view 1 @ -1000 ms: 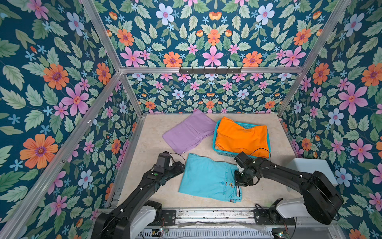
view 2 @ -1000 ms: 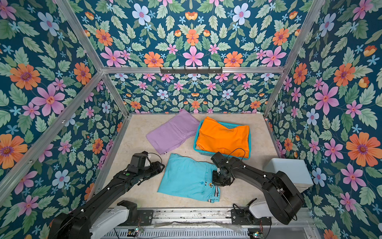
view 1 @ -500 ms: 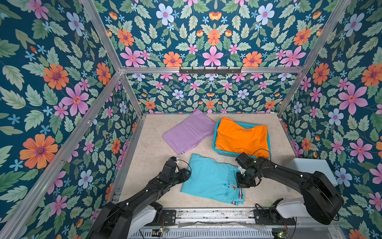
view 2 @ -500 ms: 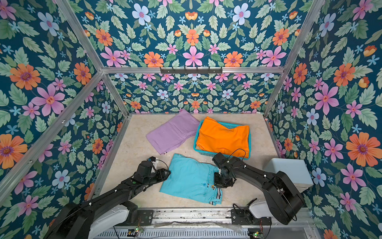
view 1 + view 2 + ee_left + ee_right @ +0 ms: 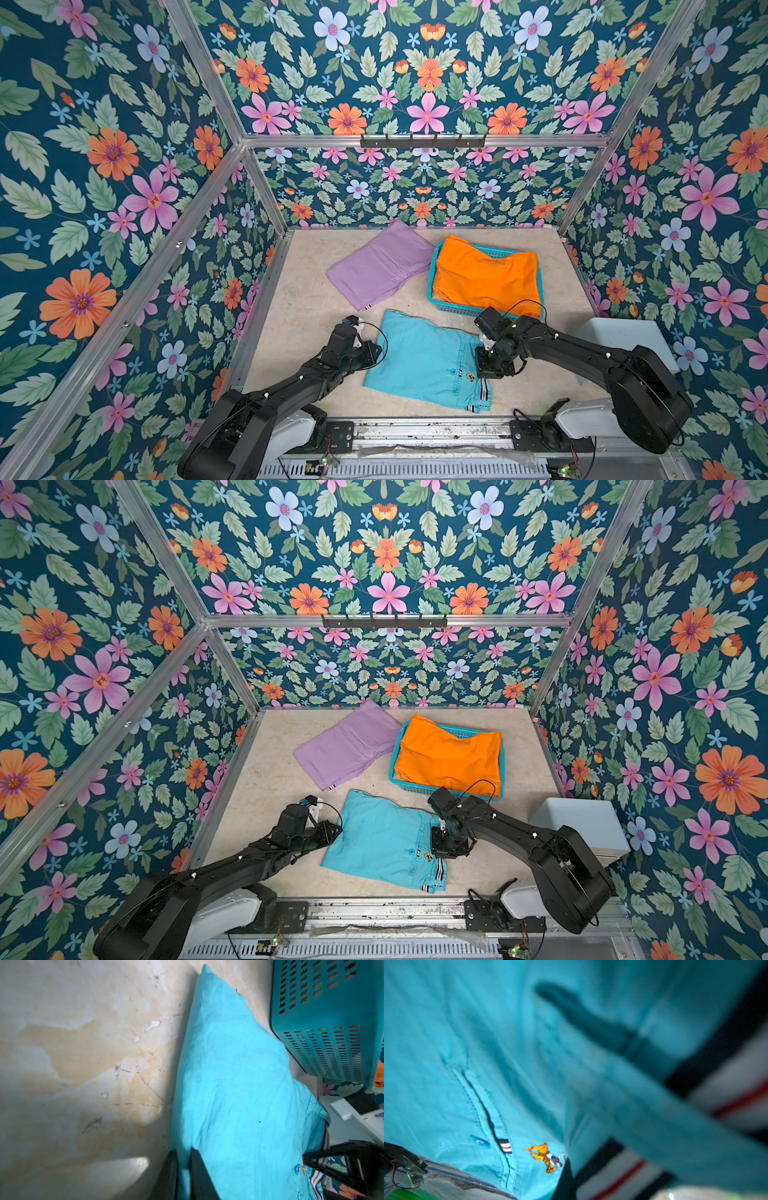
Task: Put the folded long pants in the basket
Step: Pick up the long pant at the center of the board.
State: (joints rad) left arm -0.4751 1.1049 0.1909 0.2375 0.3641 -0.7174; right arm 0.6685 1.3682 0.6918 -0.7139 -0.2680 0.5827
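Observation:
The turquoise folded long pants (image 5: 424,357) (image 5: 382,841) lie at the front middle of the table. My left gripper (image 5: 376,353) (image 5: 184,1153) is shut on their left edge, with cloth pinched between the black fingers. My right gripper (image 5: 486,372) (image 5: 442,850) is shut on their right edge by the striped waistband (image 5: 612,1172) and the emblem (image 5: 544,1156). The teal basket (image 5: 432,274) (image 5: 324,1022) stands at the back right, just behind the turquoise pants. Orange pants (image 5: 486,274) fill it and bulge over its rim. Lilac pants (image 5: 382,264) lie flat to the left of the basket.
A pale blue-grey box (image 5: 623,336) stands at the right edge, beside my right arm. Flowered walls close the table on three sides. A metal rail (image 5: 415,432) runs along the front. Bare tabletop (image 5: 307,299) shows on the left, in front of the lilac pants.
My left gripper has slid right to the left edge of the turquoise pants and closed on it. The right gripper has kept its hold, and the pants have shifted slightly.

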